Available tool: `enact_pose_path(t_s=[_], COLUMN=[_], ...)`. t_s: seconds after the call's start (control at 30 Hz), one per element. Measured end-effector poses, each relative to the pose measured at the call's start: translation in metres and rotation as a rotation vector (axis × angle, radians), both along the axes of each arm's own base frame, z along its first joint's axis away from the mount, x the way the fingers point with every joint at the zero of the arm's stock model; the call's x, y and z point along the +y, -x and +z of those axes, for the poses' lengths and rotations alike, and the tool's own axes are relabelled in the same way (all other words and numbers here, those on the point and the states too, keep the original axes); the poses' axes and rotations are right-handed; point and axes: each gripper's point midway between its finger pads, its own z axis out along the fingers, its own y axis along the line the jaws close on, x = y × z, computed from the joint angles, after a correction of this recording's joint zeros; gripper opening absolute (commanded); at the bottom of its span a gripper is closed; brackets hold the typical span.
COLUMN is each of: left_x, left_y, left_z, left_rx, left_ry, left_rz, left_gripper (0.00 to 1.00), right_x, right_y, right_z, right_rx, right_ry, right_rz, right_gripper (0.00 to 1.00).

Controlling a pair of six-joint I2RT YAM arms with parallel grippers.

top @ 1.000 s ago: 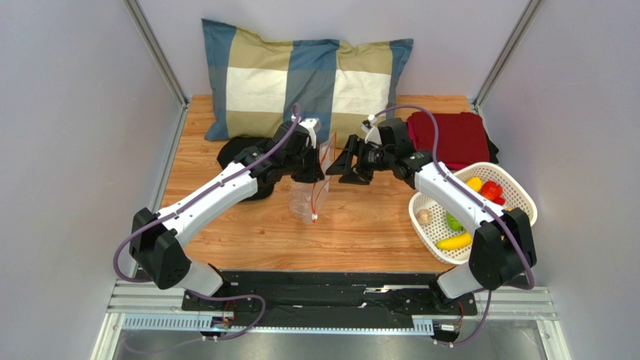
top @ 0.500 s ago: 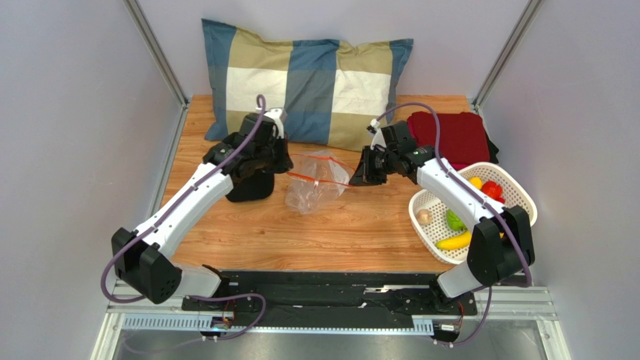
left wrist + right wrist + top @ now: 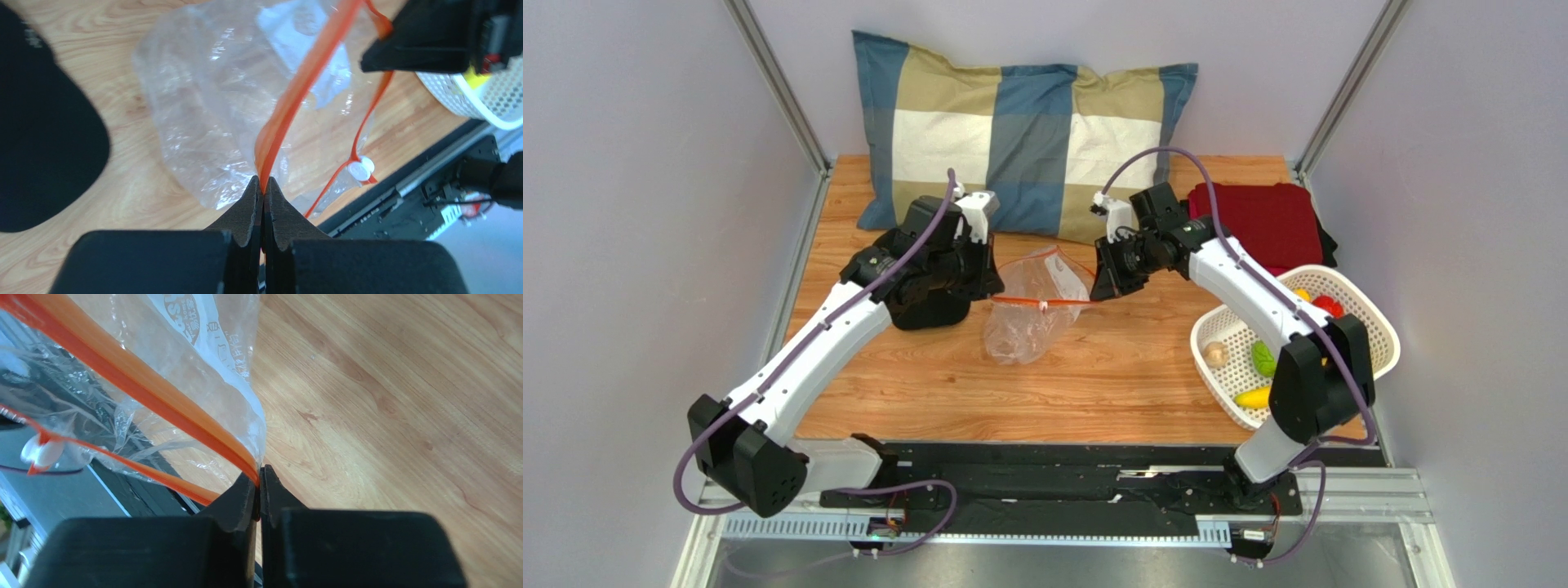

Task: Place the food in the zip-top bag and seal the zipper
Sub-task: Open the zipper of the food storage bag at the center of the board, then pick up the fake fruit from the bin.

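The clear zip-top bag (image 3: 1024, 321) hangs between my two grippers above the table, its mouth open. My left gripper (image 3: 993, 292) is shut on the left end of the orange-red zipper (image 3: 1063, 294). My right gripper (image 3: 1097, 284) is shut on the right end. The white slider tab (image 3: 1043, 305) sits about midway on the near strip. The left wrist view shows the pinched strip (image 3: 301, 86), the bag (image 3: 202, 110) and the slider (image 3: 362, 168). The right wrist view shows the strip (image 3: 135, 376) in my jaws. The food lies in the basket: banana (image 3: 1253, 398), green piece (image 3: 1264, 360), beige piece (image 3: 1216, 354), red piece (image 3: 1326, 306).
A white perforated basket (image 3: 1369, 321) stands at the right. A checked pillow (image 3: 1014, 129) lies at the back, a folded red cloth (image 3: 1259, 221) at the back right, and a black object (image 3: 928, 304) under my left arm.
The bag hung upright from my left gripper a second ago. My right gripper has closed on the other end, and the arms have drawn apart, spreading the mouth sideways.
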Motion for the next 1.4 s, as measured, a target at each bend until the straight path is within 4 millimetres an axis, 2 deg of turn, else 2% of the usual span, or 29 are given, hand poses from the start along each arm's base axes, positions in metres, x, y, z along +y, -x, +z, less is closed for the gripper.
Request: enact_pose_path(t_s=[0.03, 0.13, 0.17, 0.2, 0.23, 0.27, 0.3, 0.43, 0.57, 0.63, 0.73, 0.83, 0.9, 1.0, 1.13, 1.23, 1.4], left_x=[-0.006, -0.028, -0.035, -0.042, -0.048, -0.051, -0.053, -0.059, -0.064, -0.067, -0.069, -0.069, -0.07, -0.071, -0.073, -0.074, -0.075], left_y=[0.004, 0.011, 0.011, 0.008, 0.004, 0.002, 0.001, 0.001, 0.002, 0.001, 0.0, 0.001, 0.001, 0.001, 0.002, 0.003, 0.003], left_z=[-0.001, -0.01, -0.014, -0.021, -0.029, -0.036, -0.045, -0.066, -0.067, -0.064, -0.062, -0.061, -0.061, -0.06, -0.06, -0.059, -0.059], left_rx=[0.012, 0.074, 0.096, 0.126, 0.154, 0.181, 0.213, 0.307, 0.34, 0.337, 0.337, 0.34, 0.341, 0.34, 0.34, 0.342, 0.343], left_ry=[0.002, 0.004, 0.004, -0.001, -0.003, -0.007, -0.012, -0.01, 0.013, 0.027, 0.04, 0.045, 0.046, 0.051, 0.056, 0.059, 0.061], left_rz=[-0.025, -0.089, -0.103, -0.111, -0.112, -0.109, -0.105, -0.085, -0.078, -0.078, -0.08, -0.079, -0.079, -0.082, -0.088, -0.094, -0.097], left_gripper=[0.0, 0.0, 0.0, 0.0, 0.0, 0.0, 0.0, 0.0, 0.0, 0.0, 0.0, 0.0, 0.0, 0.0, 0.0, 0.0, 0.0], right_x=[0.0, -0.007, -0.011, -0.014, -0.018, -0.022, -0.026, -0.05, -0.09, -0.119, -0.177, -0.232, -0.258, -0.271, -0.266, -0.267, -0.283], right_y=[-0.001, 0.004, 0.006, 0.008, 0.01, 0.012, 0.014, 0.012, 0.0, -0.005, -0.002, 0.009, 0.024, 0.051, 0.076, 0.079, 0.071], right_z=[-0.004, -0.015, -0.017, -0.018, -0.018, -0.018, -0.016, 0.003, 0.036, 0.048, 0.051, 0.044, 0.033, 0.011, -0.019, -0.034, -0.049], right_rx=[0.006, 0.029, 0.035, 0.041, 0.044, 0.043, 0.041, 0.013, -0.031, -0.037, -0.028, -0.037, -0.017, 0.05, 0.164, 0.202, 0.207], right_ry=[0.012, 0.047, 0.062, 0.071, 0.078, 0.086, 0.092, 0.097, 0.088, 0.086, 0.107, 0.169, 0.224, 0.279, 0.292, 0.308, 0.369], right_rz=[0.023, 0.06, 0.074, 0.079, 0.086, 0.095, 0.101, 0.08, 0.005, -0.054, -0.171, -0.268, -0.306, -0.301, -0.263, -0.255, -0.269], right_gripper=[0.14, 0.32, 0.44, 0.51, 0.61, 0.88, 0.95, 0.99, 1.0, 1.0, 1.0, 0.98, 0.95, 0.91, 0.87, 0.87, 0.86])
